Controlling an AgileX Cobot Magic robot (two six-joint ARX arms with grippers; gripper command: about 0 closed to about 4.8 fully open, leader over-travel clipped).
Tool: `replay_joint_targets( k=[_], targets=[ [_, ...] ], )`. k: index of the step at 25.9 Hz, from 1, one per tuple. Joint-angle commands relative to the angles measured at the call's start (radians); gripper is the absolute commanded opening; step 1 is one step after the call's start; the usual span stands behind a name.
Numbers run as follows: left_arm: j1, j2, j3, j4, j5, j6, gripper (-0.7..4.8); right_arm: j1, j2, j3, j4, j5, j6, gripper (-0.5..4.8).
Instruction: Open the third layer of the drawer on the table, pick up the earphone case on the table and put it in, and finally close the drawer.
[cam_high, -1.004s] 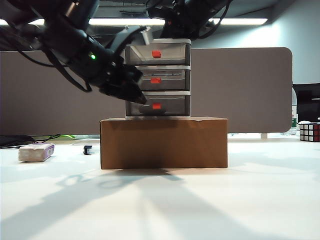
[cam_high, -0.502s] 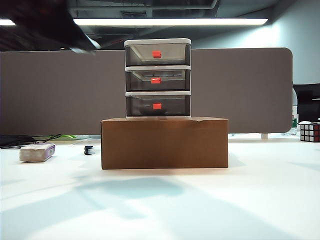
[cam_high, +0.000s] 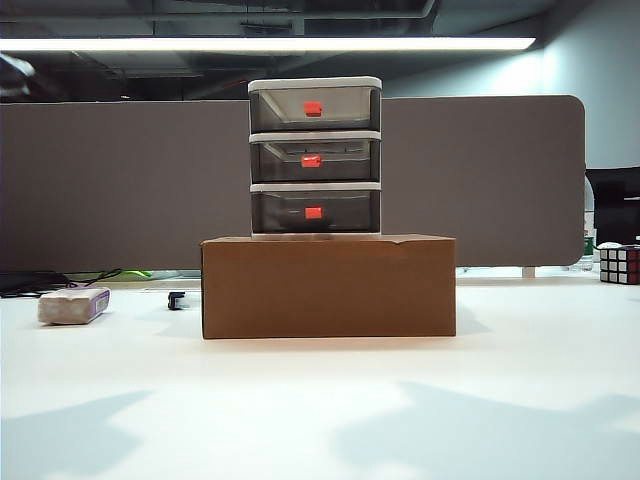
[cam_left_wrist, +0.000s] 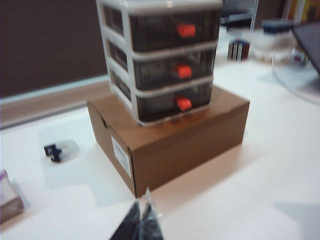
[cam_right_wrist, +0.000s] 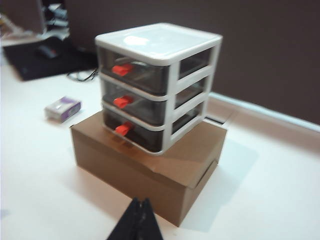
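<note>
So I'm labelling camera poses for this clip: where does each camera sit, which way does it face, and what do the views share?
Exterior view: low at the table's edge, facing the drawer's front; no gripper visible.
Left wrist view: raised, looking down at the drawer from one front corner; shut left gripper tips show.
Right wrist view: raised, from the opposite front corner; shut right gripper tips show.
All three share the drawer on the cardboard box.

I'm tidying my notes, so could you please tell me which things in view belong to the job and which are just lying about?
Job: drawer, its third layer (closed), table; left end effector and right end effector, both shut, away from the drawer. No earphone case in view.
Lying about: cardboard box under the drawer, purple-edged block, small black item, puzzle cube.
</note>
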Motion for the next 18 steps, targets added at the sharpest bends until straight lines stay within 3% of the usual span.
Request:
replay_joint_targets(
  k=[1, 8, 12, 15, 18],
  targets=[
    [0.0, -0.091, -0.036, 0.011, -0.025, -0.007, -0.06, 0.0, -0.126, -0.091, 0.006, 0.018, -0.003, -0.06],
    [0.001, -0.161, -0.109, 0.05, -0.052, -0.008, -0.06, 0.007, -0.36, -0.289, 0.008, 0.026, 0.052, -0.06],
    [0.001, -0.161, -0.134, 0.076, -0.064, -0.01, -0.06, 0.005, -0.352, -0.335, 0.037, 0.026, 0.051, -0.06],
    [0.002, -0.161, -0.194, 0.175, -0.082, -0.015, -0.06, 0.002, -0.357, -0.412, 0.131, 0.026, 0.048, -0.06],
    [0.002, -0.162, -0.193, 0.165, -0.1, -0.021, -0.06, 0.002, -0.357, -0.432, 0.131, 0.026, 0.047, -0.06]
  ],
)
